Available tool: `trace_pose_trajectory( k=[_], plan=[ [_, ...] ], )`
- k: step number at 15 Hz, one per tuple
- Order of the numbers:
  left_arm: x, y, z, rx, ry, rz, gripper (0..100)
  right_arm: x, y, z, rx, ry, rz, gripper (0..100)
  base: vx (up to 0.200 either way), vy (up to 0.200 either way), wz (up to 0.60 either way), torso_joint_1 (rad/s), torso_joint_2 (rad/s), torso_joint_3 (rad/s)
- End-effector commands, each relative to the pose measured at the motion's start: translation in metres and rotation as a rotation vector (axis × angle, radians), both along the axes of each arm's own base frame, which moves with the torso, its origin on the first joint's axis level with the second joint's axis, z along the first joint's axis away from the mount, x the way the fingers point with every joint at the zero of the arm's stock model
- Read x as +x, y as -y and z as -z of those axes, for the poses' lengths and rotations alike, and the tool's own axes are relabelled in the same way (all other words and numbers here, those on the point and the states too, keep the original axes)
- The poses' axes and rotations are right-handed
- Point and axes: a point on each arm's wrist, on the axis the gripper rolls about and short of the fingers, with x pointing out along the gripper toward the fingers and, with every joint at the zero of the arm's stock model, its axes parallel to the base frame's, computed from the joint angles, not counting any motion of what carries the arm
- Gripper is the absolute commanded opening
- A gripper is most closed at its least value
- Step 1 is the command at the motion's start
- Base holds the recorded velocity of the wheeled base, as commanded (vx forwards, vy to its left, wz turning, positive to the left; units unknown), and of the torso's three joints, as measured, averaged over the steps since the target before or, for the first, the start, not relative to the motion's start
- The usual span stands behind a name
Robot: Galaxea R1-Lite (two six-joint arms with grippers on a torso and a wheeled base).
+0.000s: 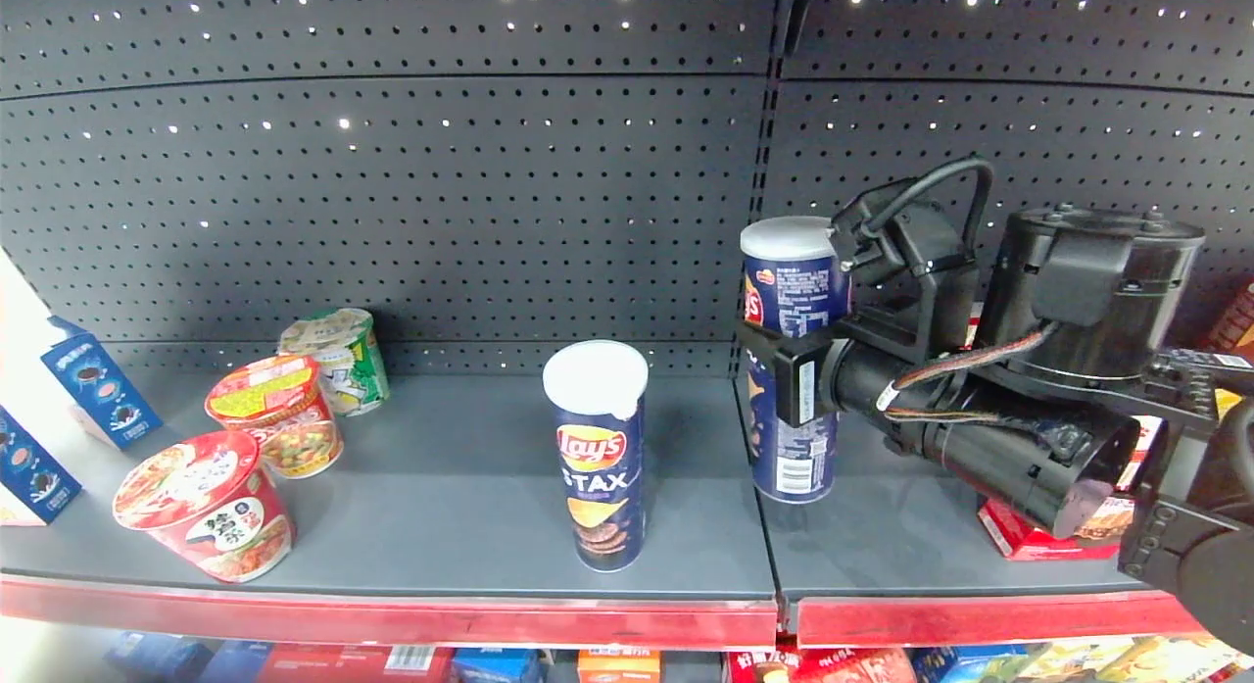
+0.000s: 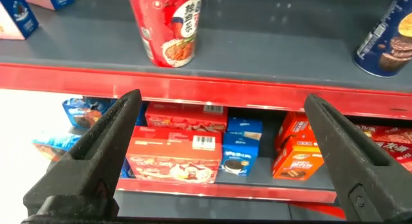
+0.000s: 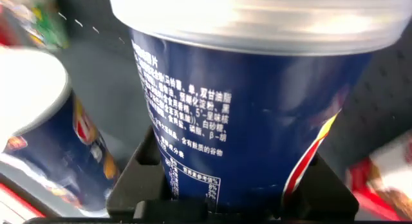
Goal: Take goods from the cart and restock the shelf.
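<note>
A blue chips can with a white lid stands upright near the middle of the grey shelf. To its right, my right gripper is shut on a second, identical can, holding it upright by its middle. I cannot tell whether this can's base touches the shelf. The right wrist view shows the held can close up between the gripper fingers, with the standing can beside it. My left gripper is open and holds nothing, low in front of the shelf's red edge.
Three noodle cups stand on the shelf's left part, with blue cookie boxes at the far left. Red boxes lie at the right under my arm. The lower shelf holds packed boxes.
</note>
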Motion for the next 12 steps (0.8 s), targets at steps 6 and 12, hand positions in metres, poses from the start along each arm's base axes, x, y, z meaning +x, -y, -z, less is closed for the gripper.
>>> trace_pose_trajectory(
  k=[6, 12],
  plan=[
    [0.0, 0.0, 0.0, -0.006, -0.001, 0.0, 100, 0.017, -0.008, 0.003, 0.037, 0.036, -0.171, 0, 0.0, 0.0, 0.0, 0.0, 0.0, 0.0],
    [0.0, 0.0, 0.0, -0.004, 0.001, 0.0, 100, 0.033, -0.023, 0.023, 0.055, 0.041, -0.325, 0, 0.0, 0.0, 0.0, 0.0, 0.0, 0.0]
  ],
)
